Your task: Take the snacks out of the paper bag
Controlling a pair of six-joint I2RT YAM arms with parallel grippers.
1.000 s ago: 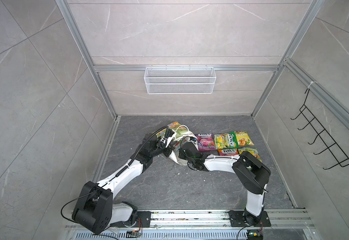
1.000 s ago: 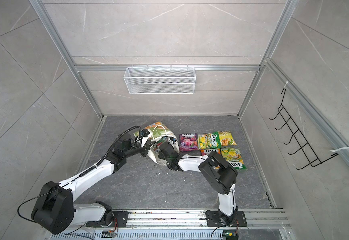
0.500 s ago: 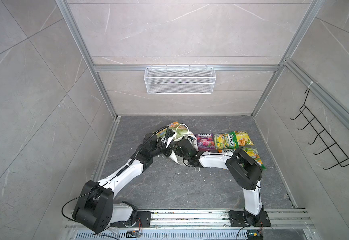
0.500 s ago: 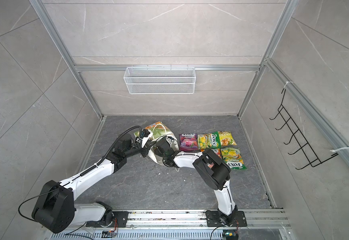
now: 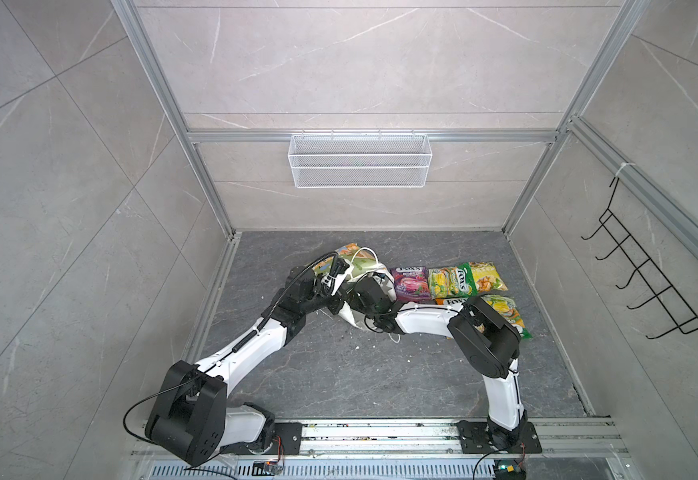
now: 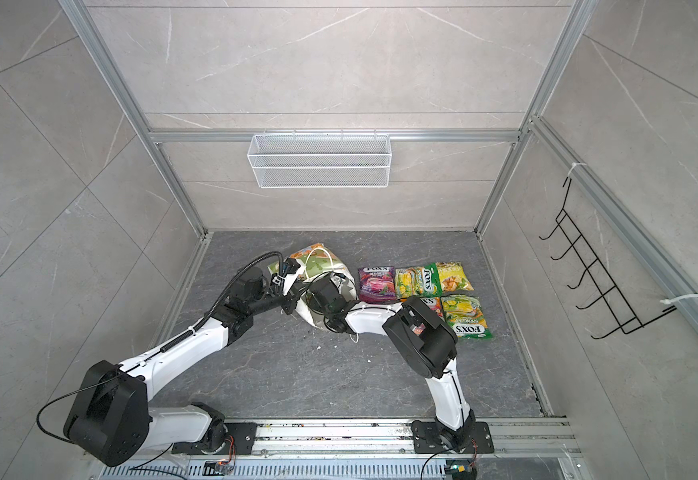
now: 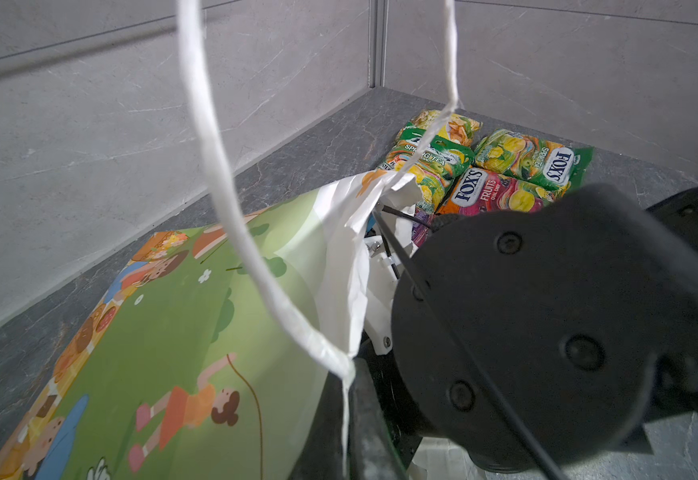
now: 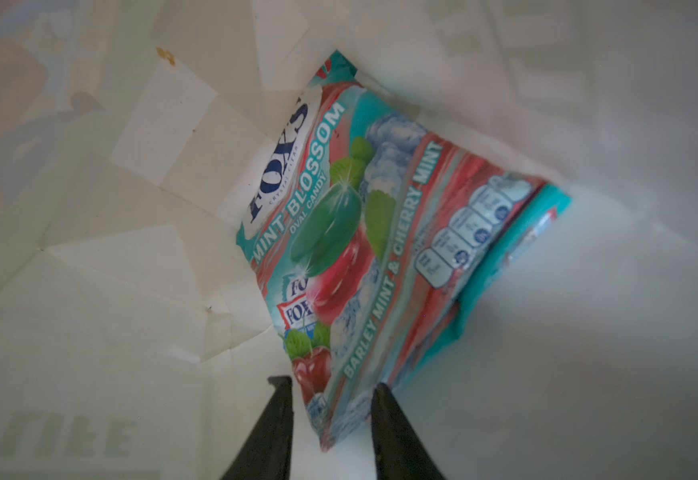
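Snack pouch (image 8: pixel 360 232) inside paper bag (image 8: pixel 110 291) reads "FOX'S MINT BLOSSOM OVAL CANDY".

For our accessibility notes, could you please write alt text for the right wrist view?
A teal-red FOX'S Mint Blossom pouch lies inside the white bag, one corner between the two dark fingers of the right gripper. Whether they pinch it is unclear.

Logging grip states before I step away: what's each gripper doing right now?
Left gripper: shut on the rim of the paper bag.
Right gripper: open inside the bag, jaws astride a corner of the teal-red pouch.
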